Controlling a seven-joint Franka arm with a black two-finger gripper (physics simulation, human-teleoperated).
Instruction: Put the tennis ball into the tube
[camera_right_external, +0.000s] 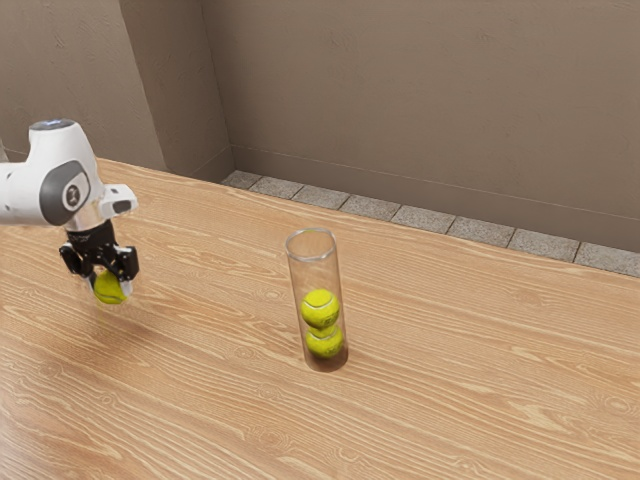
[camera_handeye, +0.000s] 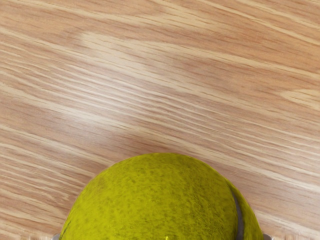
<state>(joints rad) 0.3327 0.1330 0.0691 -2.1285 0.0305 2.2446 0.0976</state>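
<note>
Because the black two-finger gripper (camera_right_external: 109, 284) had the tennis ball (camera_right_external: 111, 292) pinched from both sides, the ball hung beneath the hand and above the wooden table (camera_right_external: 200, 400), well apart from the clear tube (camera_right_external: 315, 272). It looked likely to be light and springy, its felt giving good grip and little risk of slipping. A hold across its widest part, with the lower half left free to enter the tube's mouth, seemed best.

And here your exterior view looks down from beside the arm (camera_right_external: 68, 188), well back, across the surface (camera_right_external: 450, 400) to the wall (camera_right_external: 420, 110), while your wrist view peers down close, both catching the tennis ball (camera_right_external: 109, 289).
</note>
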